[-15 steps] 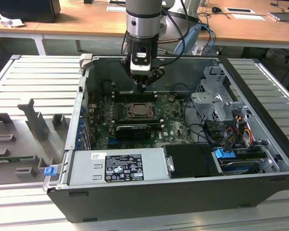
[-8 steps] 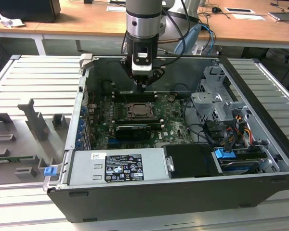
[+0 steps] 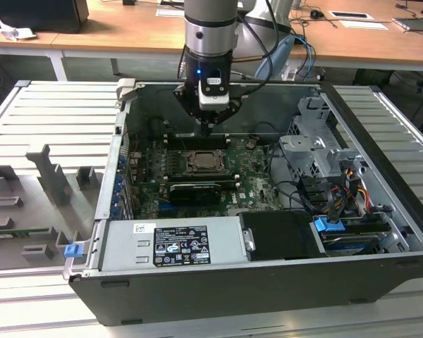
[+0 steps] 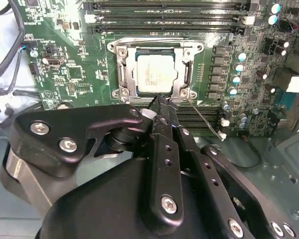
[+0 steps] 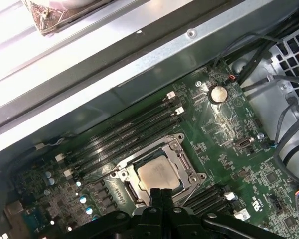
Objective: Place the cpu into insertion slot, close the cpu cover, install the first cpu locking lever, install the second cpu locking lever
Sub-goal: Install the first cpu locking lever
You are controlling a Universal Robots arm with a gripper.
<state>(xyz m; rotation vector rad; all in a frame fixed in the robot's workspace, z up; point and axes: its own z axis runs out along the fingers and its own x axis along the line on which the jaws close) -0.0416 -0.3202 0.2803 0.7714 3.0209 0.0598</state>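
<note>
The open computer case rests on the slatted metal worktop. Its power supply is nearest the exterior camera. Beyond it lies the green motherboard.

The cpu is seated in the socket at the centre of the board, with its silvery top facing up in both wrist views. The cpu cover lies flat around it, framing the chip through its square opening. A thin locking lever angles away from one corner of the socket, across the memory slots.

The gripper hangs just above the far edge of the socket. Its fingers are clenched together, tips pointing down. Whether the tips touch the cover cannot be determined.

Behind the arm stands the rear wall of the case.
</note>
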